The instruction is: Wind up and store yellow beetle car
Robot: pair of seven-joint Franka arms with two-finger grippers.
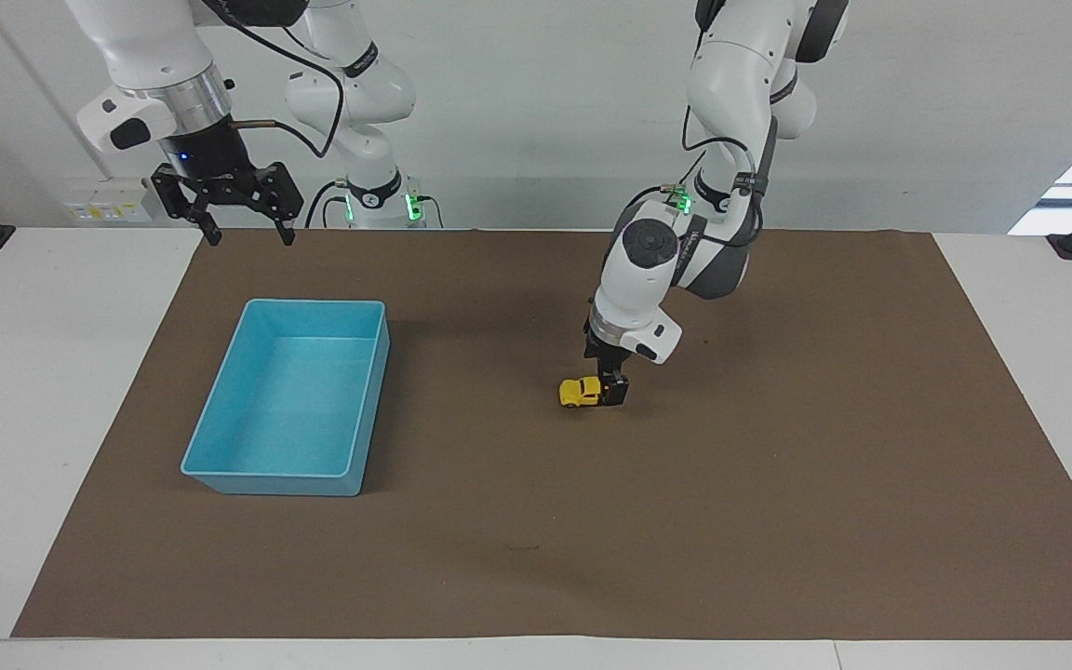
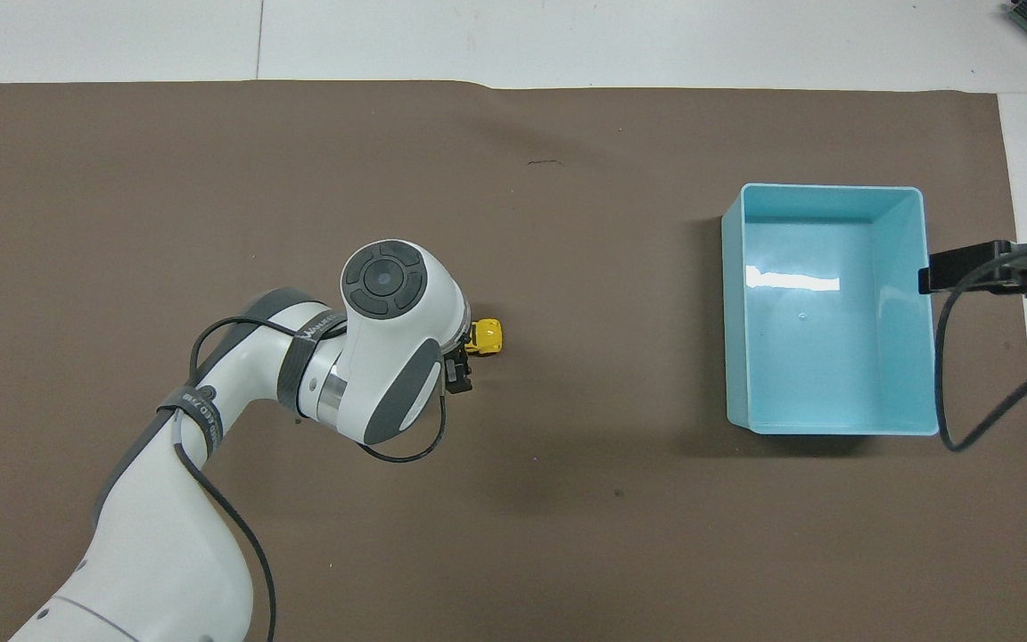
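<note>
Brown matting covers your bench; mid-bench, the yellow beetle car (image 1: 581, 392) sits with the left gripper (image 1: 614, 390) down over one end, grip unreadable. Close squarely across its flanks before dragging. Your right gripper (image 1: 225, 217) waits, fingers spread, above the blue bin (image 1: 220, 452).
</note>
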